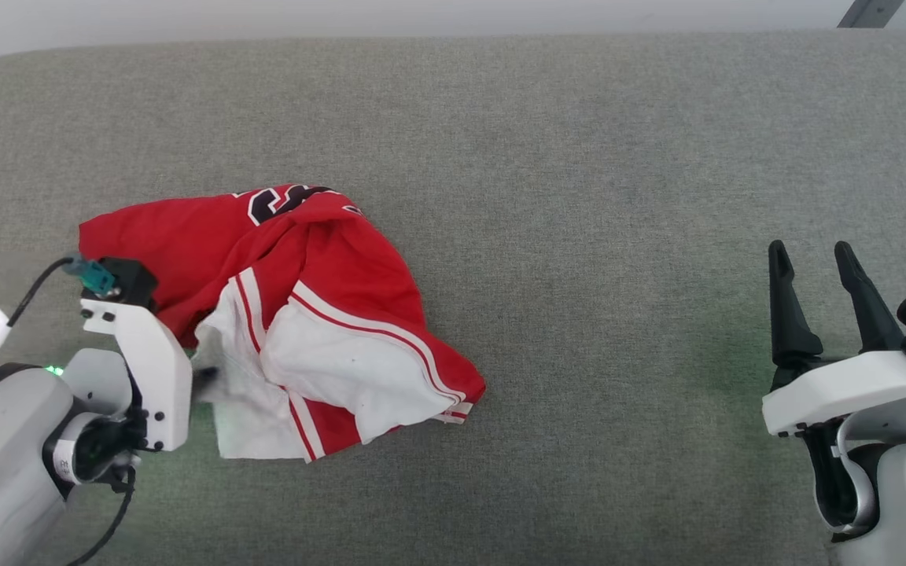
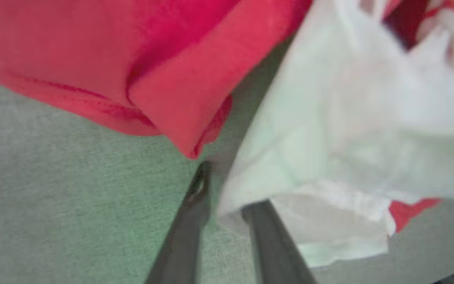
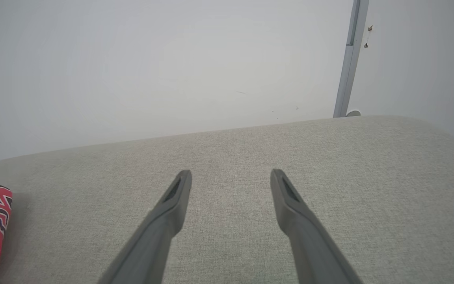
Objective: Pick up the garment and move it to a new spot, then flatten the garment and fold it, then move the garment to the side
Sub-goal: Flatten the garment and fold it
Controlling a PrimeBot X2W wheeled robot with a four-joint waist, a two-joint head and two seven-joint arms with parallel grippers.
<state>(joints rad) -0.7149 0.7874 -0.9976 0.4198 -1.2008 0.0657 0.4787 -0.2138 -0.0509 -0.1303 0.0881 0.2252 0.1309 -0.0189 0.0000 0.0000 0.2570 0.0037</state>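
The red-and-white garment (image 1: 343, 275) is pictured crumpled in a heap on the left part of the grey cloth-covered counter (image 1: 618, 196). The jaws of the left arm (image 1: 146, 369) are held apart at its white hem, which is seen between them, unclenched. The jaws of the right arm (image 1: 854, 385) are spread wide, released, well apart from the garment.

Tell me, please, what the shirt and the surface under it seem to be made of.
Shirt: thin, soft knit cloth, probably a synthetic jersey. It slumps in loose folds, looks matte, and its hem is stitched.
Surface: grey woven fabric, matte and finely flecked. Its rounded far edge suggests padding beneath.
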